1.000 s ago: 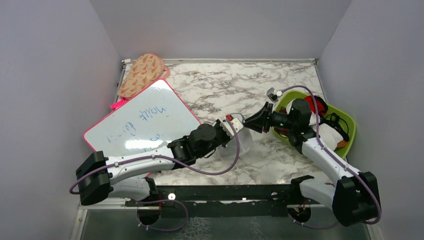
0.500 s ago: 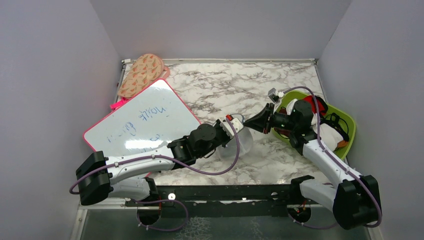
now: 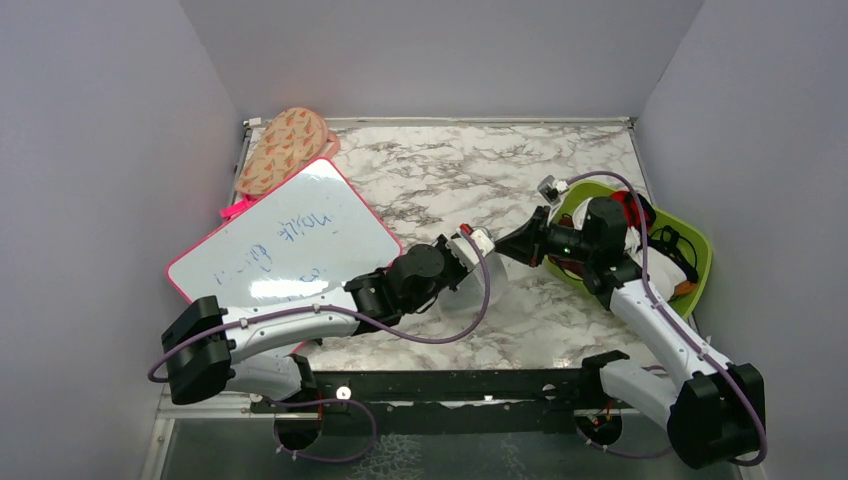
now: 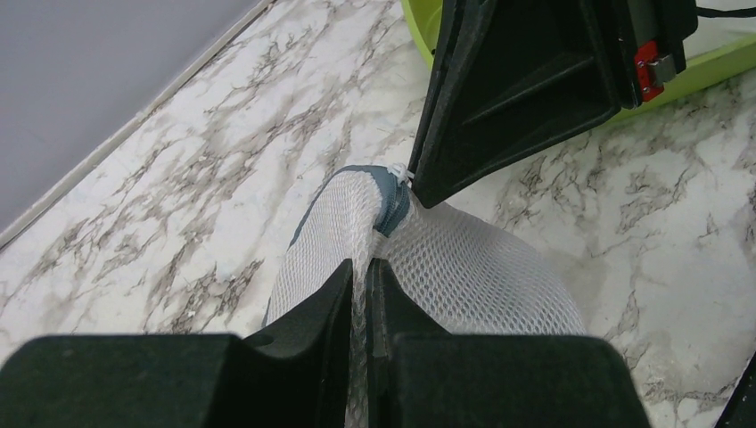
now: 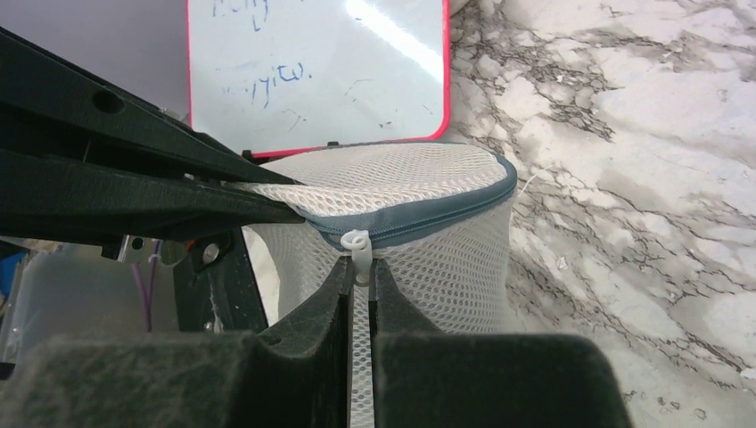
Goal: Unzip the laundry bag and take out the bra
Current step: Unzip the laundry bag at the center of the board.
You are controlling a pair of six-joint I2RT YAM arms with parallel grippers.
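Note:
The laundry bag [image 3: 472, 296] is a white mesh drum with a grey zipper line, sitting mid-table. My left gripper [image 4: 359, 270] is shut on a fold of its mesh near the rim; in the top view the left gripper [image 3: 483, 263] sits over the bag. My right gripper [image 5: 359, 266] is shut on the white zipper pull [image 5: 357, 242] at the bag's [image 5: 419, 201] rim, and comes in from the right [image 3: 501, 248]. The pull also shows in the left wrist view [image 4: 403, 171]. The zipper looks closed. No black bra shows.
A lime-green tray [image 3: 703, 262] with a dark red cloth [image 3: 630, 207] and a white cloth [image 3: 655, 266] stands right of the bag, under my right arm. A pink-framed whiteboard [image 3: 290, 235] lies to the left, a patterned pad [image 3: 285, 150] behind it.
My left arm has pushed a little forward and right with the bag's mesh in its grip. My right gripper has drawn slightly right, still at the rim.

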